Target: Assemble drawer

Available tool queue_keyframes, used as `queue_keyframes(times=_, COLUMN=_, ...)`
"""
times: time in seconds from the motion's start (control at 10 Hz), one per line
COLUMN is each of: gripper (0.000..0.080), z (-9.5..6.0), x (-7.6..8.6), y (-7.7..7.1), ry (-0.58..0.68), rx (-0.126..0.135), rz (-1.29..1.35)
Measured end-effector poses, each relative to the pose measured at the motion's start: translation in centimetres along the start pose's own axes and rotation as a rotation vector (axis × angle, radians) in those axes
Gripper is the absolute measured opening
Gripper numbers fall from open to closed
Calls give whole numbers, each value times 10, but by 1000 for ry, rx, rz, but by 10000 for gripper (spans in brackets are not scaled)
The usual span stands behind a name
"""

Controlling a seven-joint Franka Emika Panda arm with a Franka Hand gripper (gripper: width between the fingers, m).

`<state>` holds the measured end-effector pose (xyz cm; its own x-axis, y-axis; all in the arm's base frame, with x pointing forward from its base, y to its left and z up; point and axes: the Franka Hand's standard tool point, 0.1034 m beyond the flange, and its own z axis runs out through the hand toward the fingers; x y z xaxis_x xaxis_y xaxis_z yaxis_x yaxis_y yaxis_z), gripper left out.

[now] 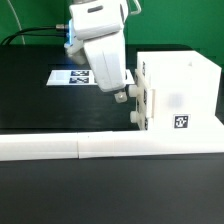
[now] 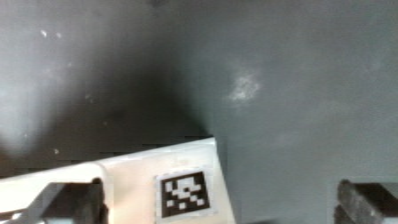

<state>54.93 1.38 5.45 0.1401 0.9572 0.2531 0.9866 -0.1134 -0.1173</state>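
The hand (image 1: 128,105) is hanging open beside the big white box (image 1: 185,90), empty; next it needs a tray.

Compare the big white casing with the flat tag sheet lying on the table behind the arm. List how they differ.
The casing is a tall boxy block standing up from the table; the marker board lies thin and flat on it. The casing shows one small tag low on its front; the marker board carries several across its top. The claw hangs right beside the casing, while the marker board sits apart, behind the arm. Both are white.
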Motion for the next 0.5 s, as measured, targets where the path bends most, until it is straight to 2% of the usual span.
queue_keyframes(times=0.3, gripper=649, z=-7, x=-27, y=0, ry=-1, rx=-8, rz=20)
queue_keyframes(times=0.5, gripper=649, z=-6, x=-26, y=-1, ry=0, rx=-5, rz=21)
